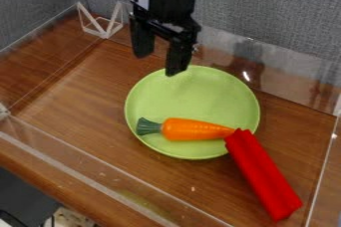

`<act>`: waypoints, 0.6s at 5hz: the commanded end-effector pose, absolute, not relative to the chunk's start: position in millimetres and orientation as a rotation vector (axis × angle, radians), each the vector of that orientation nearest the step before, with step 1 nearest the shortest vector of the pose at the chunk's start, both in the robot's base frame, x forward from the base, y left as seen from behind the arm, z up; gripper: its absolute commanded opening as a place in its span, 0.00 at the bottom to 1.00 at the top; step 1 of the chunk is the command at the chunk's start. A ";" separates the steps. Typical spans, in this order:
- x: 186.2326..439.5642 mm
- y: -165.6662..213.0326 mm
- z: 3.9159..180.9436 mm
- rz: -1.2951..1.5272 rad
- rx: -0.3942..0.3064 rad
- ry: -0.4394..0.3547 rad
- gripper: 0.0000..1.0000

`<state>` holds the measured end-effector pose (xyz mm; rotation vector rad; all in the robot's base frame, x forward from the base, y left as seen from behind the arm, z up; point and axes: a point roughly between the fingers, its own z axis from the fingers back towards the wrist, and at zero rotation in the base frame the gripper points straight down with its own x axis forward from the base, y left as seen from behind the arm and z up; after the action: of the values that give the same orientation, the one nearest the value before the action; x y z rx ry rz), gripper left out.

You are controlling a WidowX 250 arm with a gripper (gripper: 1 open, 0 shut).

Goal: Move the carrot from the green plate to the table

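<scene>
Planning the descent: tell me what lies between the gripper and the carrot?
Only bare green plate lies between the open gripper and the carrot in the camera view.
</scene>
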<state>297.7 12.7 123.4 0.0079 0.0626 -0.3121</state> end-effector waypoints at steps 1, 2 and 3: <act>302.1 14.8 156.6 -0.271 0.022 -0.017 1.00; 305.6 10.6 170.1 -0.247 0.023 -0.038 1.00; 307.1 -2.5 169.5 -0.249 0.020 -0.053 1.00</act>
<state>304.2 -3.5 144.9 0.0067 0.0348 -0.2598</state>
